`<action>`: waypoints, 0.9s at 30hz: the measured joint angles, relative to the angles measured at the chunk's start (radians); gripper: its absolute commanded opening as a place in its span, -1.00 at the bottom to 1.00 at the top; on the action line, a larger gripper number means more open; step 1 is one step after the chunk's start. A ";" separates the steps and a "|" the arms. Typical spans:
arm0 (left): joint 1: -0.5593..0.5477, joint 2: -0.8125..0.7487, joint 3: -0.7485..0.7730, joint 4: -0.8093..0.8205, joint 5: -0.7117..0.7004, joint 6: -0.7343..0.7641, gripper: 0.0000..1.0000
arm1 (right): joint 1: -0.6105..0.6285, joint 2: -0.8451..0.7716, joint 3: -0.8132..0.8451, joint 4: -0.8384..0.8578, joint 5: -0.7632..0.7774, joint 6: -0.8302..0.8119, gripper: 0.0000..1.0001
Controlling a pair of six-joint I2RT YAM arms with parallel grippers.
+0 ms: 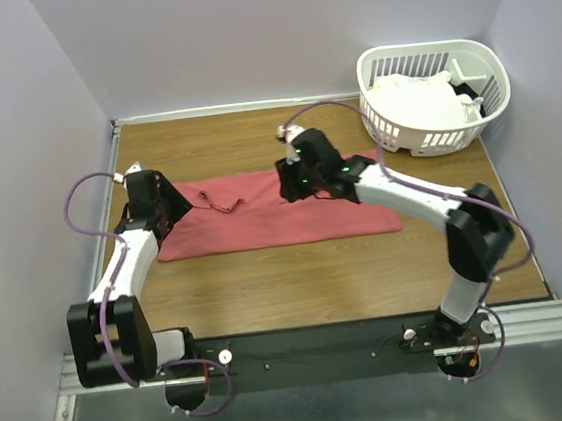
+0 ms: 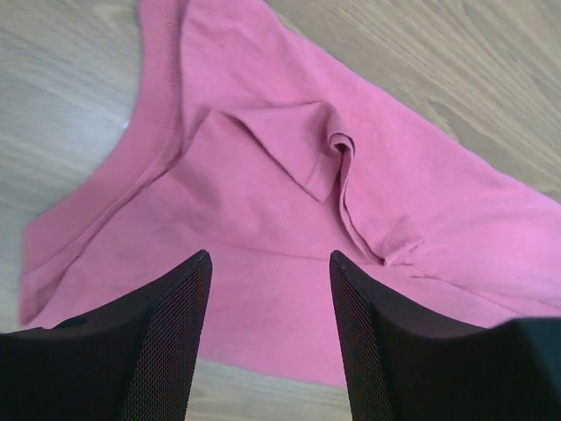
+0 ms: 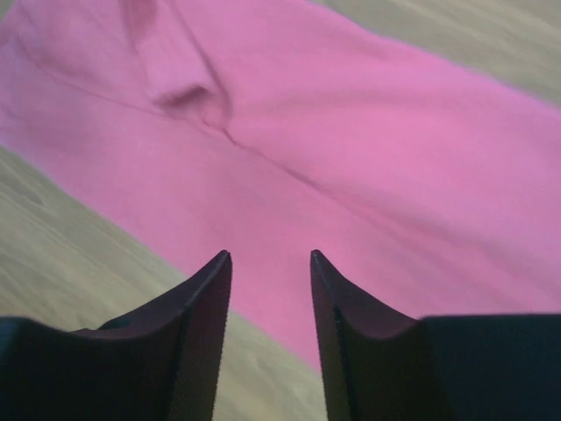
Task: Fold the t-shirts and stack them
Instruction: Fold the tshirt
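Observation:
A coral-red t-shirt (image 1: 282, 222) lies flat on the wooden table as a long band, with a small crease (image 2: 337, 167) near its collar end. My left gripper (image 1: 172, 210) hovers over the shirt's left end. It is open, with only cloth showing below the gap (image 2: 270, 254). My right gripper (image 1: 290, 185) hangs over the shirt's far edge near the middle, also open and holding nothing (image 3: 270, 254). White t-shirts (image 1: 412, 98) lie bunched in the basket at the back right.
The white slatted laundry basket (image 1: 425, 141) stands in the back right corner against the walls. Bare wood (image 1: 298, 279) runs between the shirt and the arm bases. Purple cables loop off both arms.

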 measured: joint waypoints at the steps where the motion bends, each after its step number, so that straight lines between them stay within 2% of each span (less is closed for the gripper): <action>1: -0.005 0.036 0.014 0.006 0.000 0.002 0.28 | 0.026 0.064 0.058 0.002 0.000 -0.022 -0.07; 6: -0.009 0.154 0.053 0.049 0.004 0.016 0.26 | 0.109 0.326 0.280 0.024 0.000 -0.132 -0.07; 12: -0.009 0.250 0.076 0.073 0.047 0.040 0.25 | 0.154 0.526 0.490 0.021 -0.007 -0.269 -0.05; 18: -0.009 0.256 0.077 0.075 0.057 0.052 0.25 | 0.187 0.607 0.599 0.024 -0.007 -0.386 0.00; 27: 0.001 0.259 0.077 0.077 0.057 0.055 0.25 | 0.224 0.689 0.650 0.025 -0.023 -0.465 0.00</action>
